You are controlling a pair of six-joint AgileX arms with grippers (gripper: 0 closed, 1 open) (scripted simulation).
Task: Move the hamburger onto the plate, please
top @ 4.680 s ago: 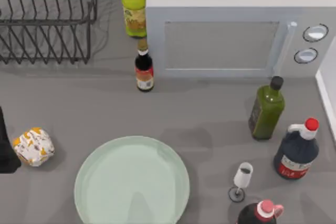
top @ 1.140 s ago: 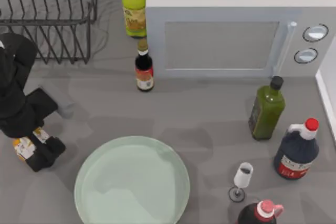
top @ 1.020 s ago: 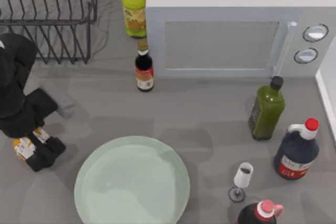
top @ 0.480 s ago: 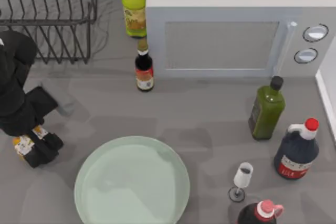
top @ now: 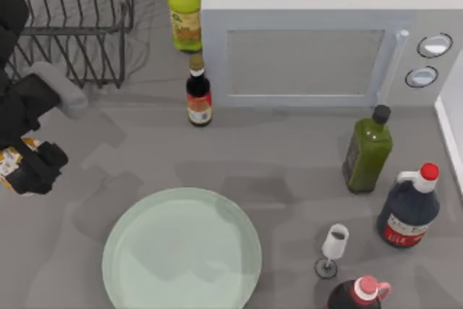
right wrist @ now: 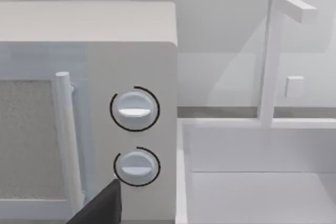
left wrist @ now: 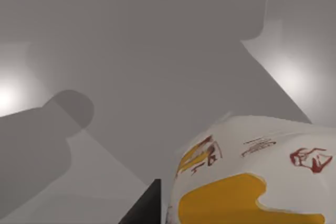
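My left gripper (top: 25,166) is at the table's left edge, shut on the hamburger (top: 9,162), whose white and orange wrapper peeks out between the black fingers. In the left wrist view the hamburger (left wrist: 252,179) hangs above the grey table, with one black finger (left wrist: 144,209) beside it. The pale mint-green plate (top: 181,252) lies at the front, to the right of the gripper, with nothing on it. A dark part of my right gripper (right wrist: 102,205) shows low in the right wrist view, facing the microwave's knobs.
A wire dish rack (top: 65,23) stands at the back left, behind the left arm. A microwave (top: 318,34) fills the back. A dark sauce bottle (top: 198,92) and a yellow-green bottle (top: 184,9) stand near it. Several bottles and a small glass (top: 333,250) crowd the right.
My left gripper has lifted the hamburger off the table and moved left and toward the back. The plate and the bottles have not moved.
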